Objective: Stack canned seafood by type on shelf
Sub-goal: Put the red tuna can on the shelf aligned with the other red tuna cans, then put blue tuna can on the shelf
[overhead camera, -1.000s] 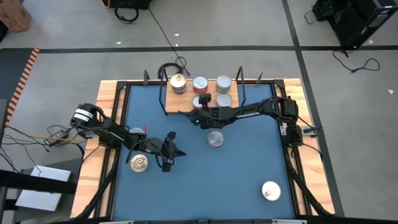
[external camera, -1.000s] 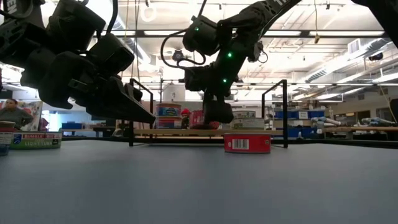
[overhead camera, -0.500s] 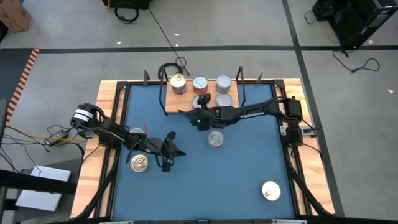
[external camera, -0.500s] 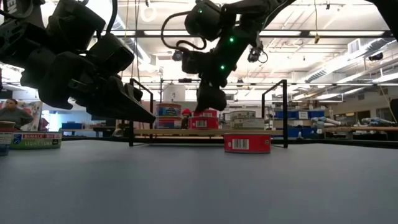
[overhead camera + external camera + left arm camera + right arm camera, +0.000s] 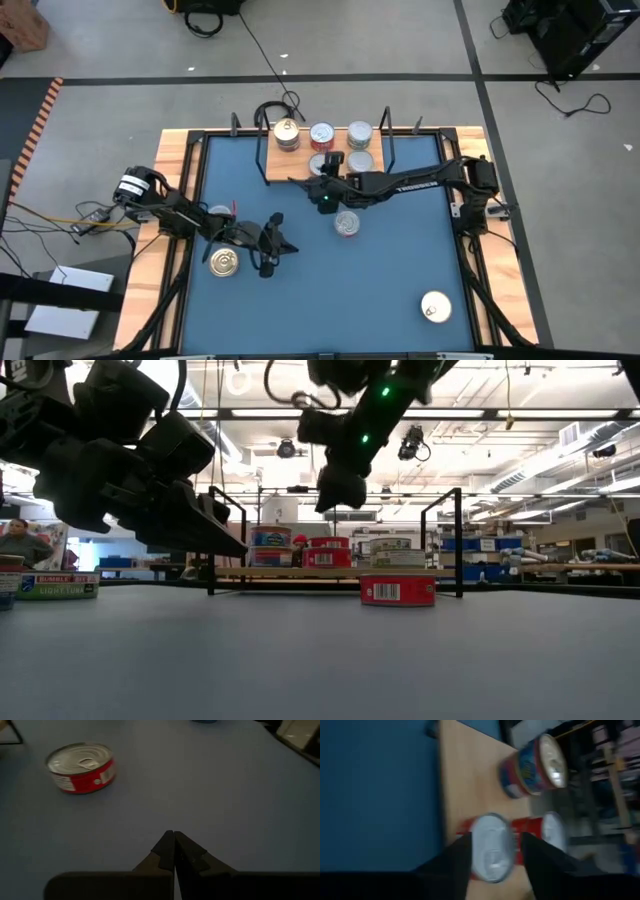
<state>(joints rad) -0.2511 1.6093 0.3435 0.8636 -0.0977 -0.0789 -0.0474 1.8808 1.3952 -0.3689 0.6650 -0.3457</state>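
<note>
High view: tins on the shelf (image 5: 278, 166) at the far side of the blue counter (image 5: 380, 270): a gold-lidded tin (image 5: 287, 131) at its left end, a red-sided tin (image 5: 321, 135) beside it, two silver-lidded tins (image 5: 359, 135) toward the right end, one behind the other. Another red-sided tin (image 5: 490, 847) on the board's near edge, partly hidden from above under the right arm, seen in the right wrist view just in front of the second red one and near a blue-labelled tin (image 5: 532, 765). Off the shelf, a loose red tin (image 5: 346, 223) near the counter's middle, a gold-lidded tin (image 5: 224, 263) at the left side, a pale-lidded tin (image 5: 434, 307) at the near right corner.

Right tool (image 5: 318, 186) raised above the shelf's near edge, clear of the red tin below it, fingers (image 5: 452, 857) parted with nothing between them. Left tool (image 5: 268, 248) low over the counter's left half, just right of the gold-lidded tin, fingers (image 5: 165, 847) pressed together and empty, pointed toward the loose red tin.

Low view: black wire uprights (image 5: 459, 540) at the shelf's ends, a person (image 5: 20, 545) at the far left of the room behind.
</note>
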